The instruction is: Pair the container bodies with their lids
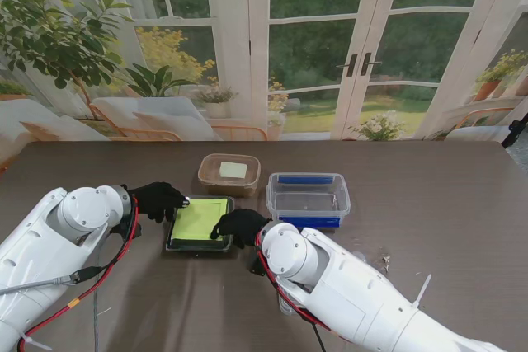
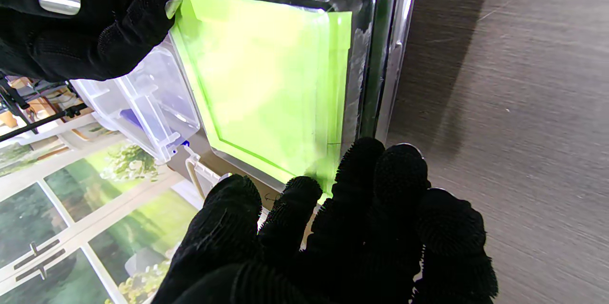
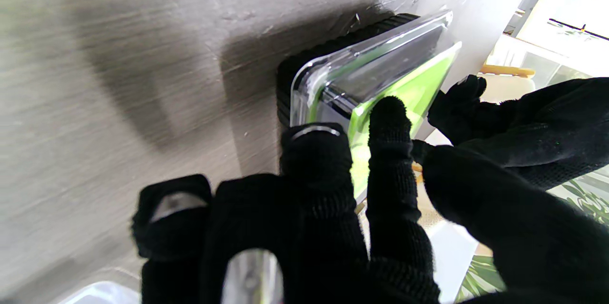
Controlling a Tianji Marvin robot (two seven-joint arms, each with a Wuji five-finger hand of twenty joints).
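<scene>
The clear lid with the green panel (image 1: 199, 220) is being seated on the black container (image 3: 304, 59) at table centre. The left hand (image 1: 158, 199) presses at its ten o'clock corner and the right hand (image 1: 239, 226) at four o'clock, fingers curled, gripping the lid at its edges. Next, an even downward push seems needed.

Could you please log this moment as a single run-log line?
left hand: fingers on clear lid | right hand: fingers on lid | black container: under lid | clear box: untouched
</scene>
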